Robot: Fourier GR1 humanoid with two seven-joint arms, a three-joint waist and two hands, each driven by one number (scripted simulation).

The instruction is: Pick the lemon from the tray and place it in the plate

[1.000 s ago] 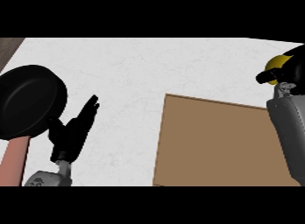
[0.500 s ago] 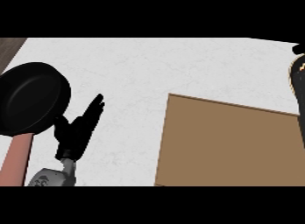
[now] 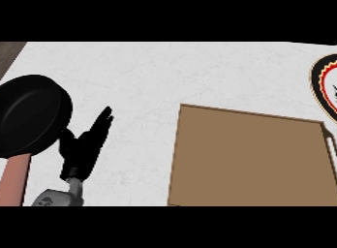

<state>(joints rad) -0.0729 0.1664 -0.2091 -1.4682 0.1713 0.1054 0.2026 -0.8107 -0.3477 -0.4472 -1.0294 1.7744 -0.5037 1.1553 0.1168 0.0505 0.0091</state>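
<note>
One left hand (image 3: 84,143) open beside pan (image 3: 24,116); tray (image 3: 250,160) bare.

Desk (image 3: 171,72): pale, marbled top. Brown tray (image 3: 250,160) lies on it. Black frying pan (image 3: 24,121), pinkish handle, well left of tray. Plate (image 3: 327,82), red-and-black patterned rim, just beyond tray's far right corner.
</note>
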